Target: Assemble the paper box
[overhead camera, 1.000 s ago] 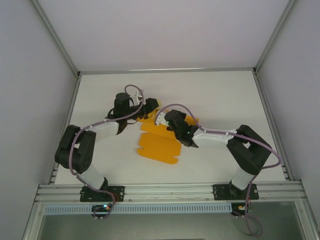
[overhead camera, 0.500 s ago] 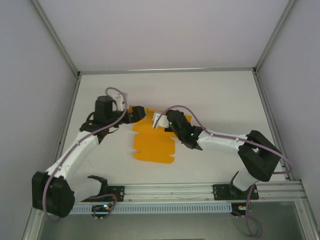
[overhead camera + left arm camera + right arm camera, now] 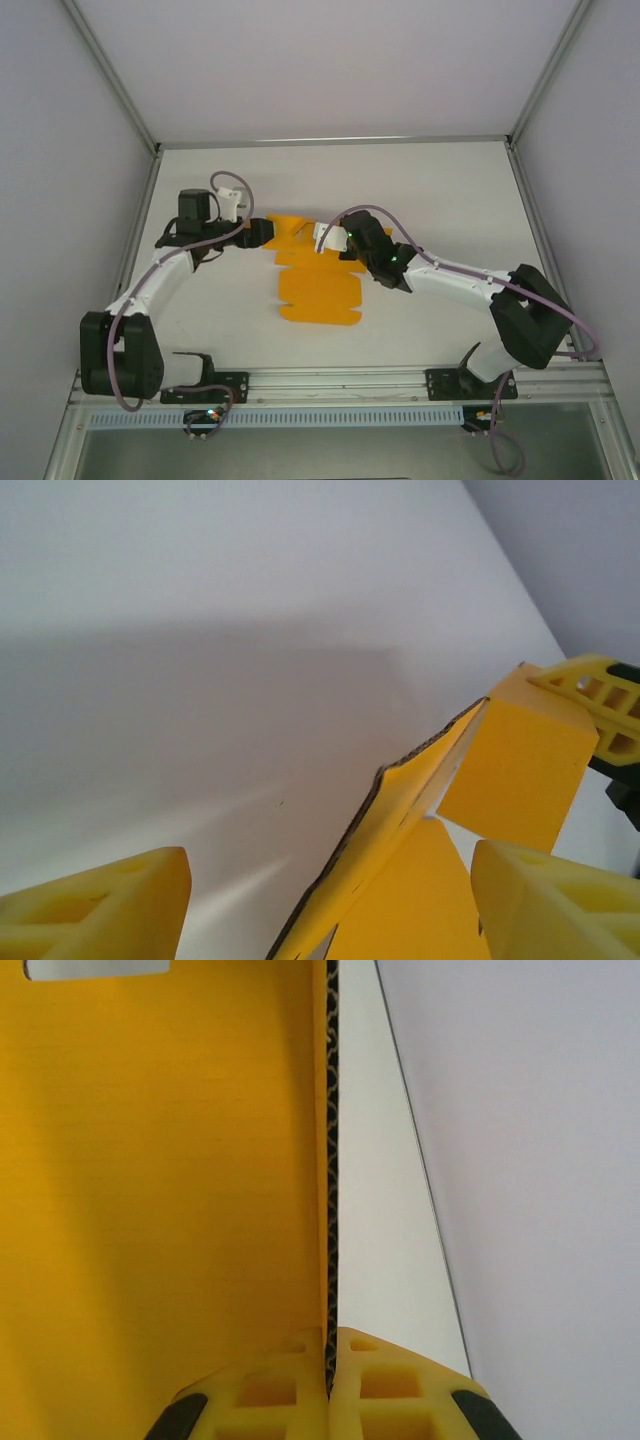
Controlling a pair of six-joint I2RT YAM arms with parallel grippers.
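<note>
**Clerk:** Item one, the task piece?

**Me:** One bright orange-yellow die-cut card sheet [image 3: 318, 290], corrugated at its cut edge, with many flaps and no markings. It sits mid white worktop [image 3: 440, 190], between my two arms. The near part lies flat. In my left wrist view one edge of the sheet [image 3: 400, 810] stands raised off the worktop [image 3: 200, 630], throwing a shadow, and a squarish flap is angled beyond it.

**Clerk:** Item two, your left pincer?

**Me:** My left pincer [image 3: 264, 232] is at the sheet's far left corner. Its yellow fingertips [image 3: 100, 905] are spread wide. The raised card edge runs up between them, and nothing is clamped.

**Clerk:** Item three, your right pincer?

**Me:** My right pincer [image 3: 332, 240] is at the far right part of the sheet. It is closed and gripping the card. In the right wrist view the pincer [image 3: 330, 1380] has both pads pressed together on the dark corrugated edge. The orange face [image 3: 160, 1180] fills the left side, and bare worktop [image 3: 385, 1240] lies to the right.

**Clerk:** Do the pincers touch each other?

**Me:** No. They are apart, with the far strip of card between them.
</note>
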